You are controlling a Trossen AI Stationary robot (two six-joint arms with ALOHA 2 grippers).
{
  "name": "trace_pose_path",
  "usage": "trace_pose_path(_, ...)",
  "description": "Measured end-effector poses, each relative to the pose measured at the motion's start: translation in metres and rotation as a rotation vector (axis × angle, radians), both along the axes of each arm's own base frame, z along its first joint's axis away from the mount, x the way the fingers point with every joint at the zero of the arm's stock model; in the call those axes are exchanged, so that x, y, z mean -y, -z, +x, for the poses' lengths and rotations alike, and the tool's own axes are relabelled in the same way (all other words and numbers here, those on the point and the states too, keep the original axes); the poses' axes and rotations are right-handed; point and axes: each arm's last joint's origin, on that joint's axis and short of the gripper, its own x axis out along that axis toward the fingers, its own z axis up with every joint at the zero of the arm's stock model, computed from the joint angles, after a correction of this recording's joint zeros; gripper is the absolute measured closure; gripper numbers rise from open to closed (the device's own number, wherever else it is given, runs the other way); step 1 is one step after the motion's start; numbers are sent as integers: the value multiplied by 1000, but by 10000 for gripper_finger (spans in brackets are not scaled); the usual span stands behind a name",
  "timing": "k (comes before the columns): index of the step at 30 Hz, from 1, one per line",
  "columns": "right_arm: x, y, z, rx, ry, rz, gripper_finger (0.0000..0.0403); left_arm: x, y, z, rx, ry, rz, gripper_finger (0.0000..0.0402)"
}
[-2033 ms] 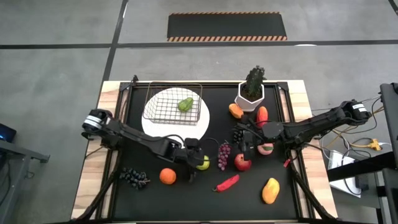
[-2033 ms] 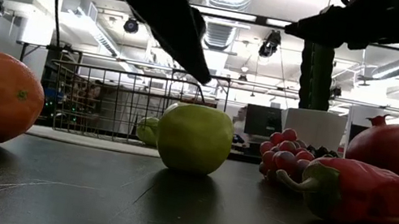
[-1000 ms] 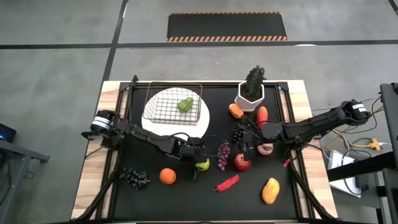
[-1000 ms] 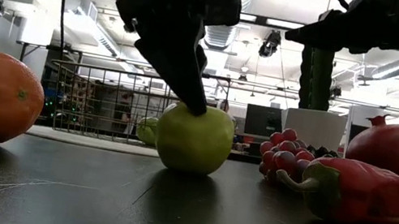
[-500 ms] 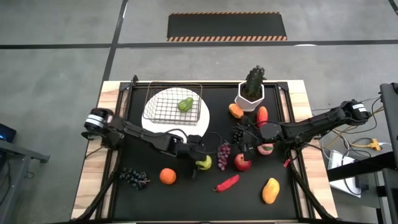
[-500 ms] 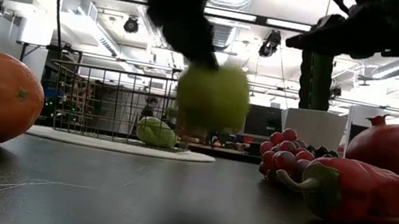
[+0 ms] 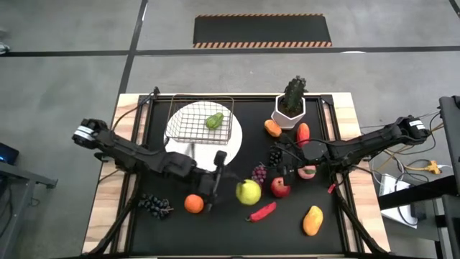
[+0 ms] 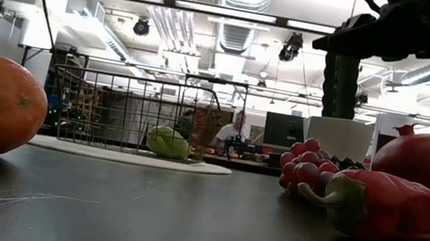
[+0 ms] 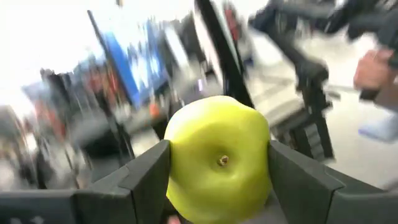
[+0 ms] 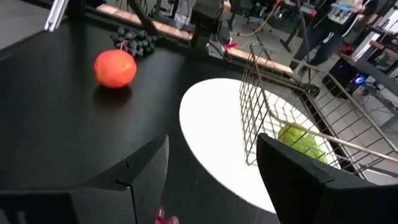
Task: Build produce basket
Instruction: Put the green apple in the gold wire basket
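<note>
Above the black table's (image 7: 165,223) middle, the left gripper (image 9: 217,171) clamps a round yellow-green toy apple (image 7: 249,192) between both fingers, lifted clear. Toward the far edge, the rectangular wire-mesh basket (image 7: 200,120) sits on a round white plate (image 7: 233,144), holding a green pear (image 7: 214,120). Near the right edge, the right gripper (image 10: 211,180) hangs half open, empty.

You have three grape bunches (image 7: 154,205) (image 7: 258,173), one orange (image 7: 193,203), one green apple (image 7: 249,192), one pear (image 7: 214,120), one chili (image 7: 263,211), one mango (image 7: 312,221), one basket (image 7: 181,129).
</note>
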Motion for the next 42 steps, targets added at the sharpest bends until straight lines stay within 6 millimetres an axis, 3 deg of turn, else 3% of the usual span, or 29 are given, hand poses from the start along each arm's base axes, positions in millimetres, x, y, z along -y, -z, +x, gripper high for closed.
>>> trace_pose_path(5,0,0,0,0,-1,-2,174,-3,3,-12,318,97,9,174)
trace_pose_path(9,0,0,0,-1,-1,-3,174,-10,11,-20,478,98,-26,174)
trace_pose_path(13,0,0,0,-2,-1,-3,174,-17,18,-21,485,51,-36,174)
trace_pose_path(17,0,0,0,-2,-1,-3,174,-33,13,-20,429,-200,-100,174)
trace_pose_path(24,0,0,0,-2,-1,-3,174,-87,-3,-30,62,-721,-195,174)
trace_pose_path(30,0,0,0,-2,-2,-8,174,-140,2,-54,-304,-1078,-310,174)
trace_pose_path(35,0,0,0,-2,-2,-8,174,-179,22,-71,-557,-1216,-459,174)
trace_pose_path(42,0,0,0,-1,-2,-11,174,-213,57,-79,-844,-1280,-572,174)
